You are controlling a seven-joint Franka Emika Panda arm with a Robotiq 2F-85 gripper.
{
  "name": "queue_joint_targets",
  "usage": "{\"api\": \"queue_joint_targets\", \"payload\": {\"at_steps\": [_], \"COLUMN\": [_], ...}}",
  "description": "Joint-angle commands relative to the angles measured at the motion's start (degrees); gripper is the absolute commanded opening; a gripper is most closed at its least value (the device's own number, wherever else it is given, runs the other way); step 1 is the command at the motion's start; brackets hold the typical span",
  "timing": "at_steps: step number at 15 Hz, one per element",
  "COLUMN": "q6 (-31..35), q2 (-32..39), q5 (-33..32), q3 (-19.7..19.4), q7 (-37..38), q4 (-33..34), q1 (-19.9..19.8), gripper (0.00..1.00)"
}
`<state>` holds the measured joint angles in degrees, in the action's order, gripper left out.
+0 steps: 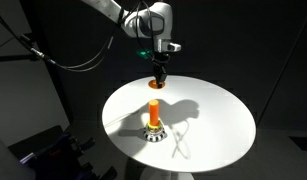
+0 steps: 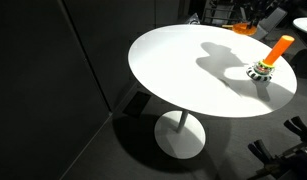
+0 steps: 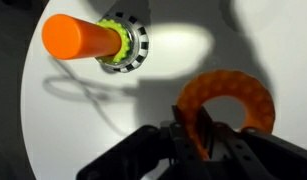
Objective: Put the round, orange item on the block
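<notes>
Holding the round, orange item (image 1: pixel 156 85) aloft, short of the block (image 1: pixel 153 127); placement not yet done.

In an exterior view the gripper (image 1: pixel 159 76), clamped on the item, hangs over the white table (image 1: pixel 223 120), apart from the block (image 1: pixel 153 108). In an exterior view the item (image 2: pixel 243 30) sits at the frame's top, the gripper mostly cut off there. In the wrist view dark fingers (image 3: pixel 179 138) pinch its rim, contact blurred, and the block (image 3: pixel 83 38) lies off-centre. Judged next: centre the hole over the block, then lower.
</notes>
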<state>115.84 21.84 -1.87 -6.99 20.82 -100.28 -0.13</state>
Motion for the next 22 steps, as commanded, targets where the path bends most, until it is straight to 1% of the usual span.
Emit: {"api": "queue_joint_targets", "payload": {"at_steps": [1,6,15,22], "q6": [-0.3,-0.3,0.6,1.2], "q2": [-5.2,-8.5,-12.5,-16.1], "q5": [-0.5,-0.2,0.0,-0.6], "q3": [-0.2,-0.6,-2.2,-3.4], "q7": [-2.3,-4.5,-7.6,-9.4], "q4": [-4.8,-8.3,-14.6,-18.9], "q1": [-1.3,-3.5,-6.6,-8.4], "gripper": [0.07,0.07,0.07,0.07]}}
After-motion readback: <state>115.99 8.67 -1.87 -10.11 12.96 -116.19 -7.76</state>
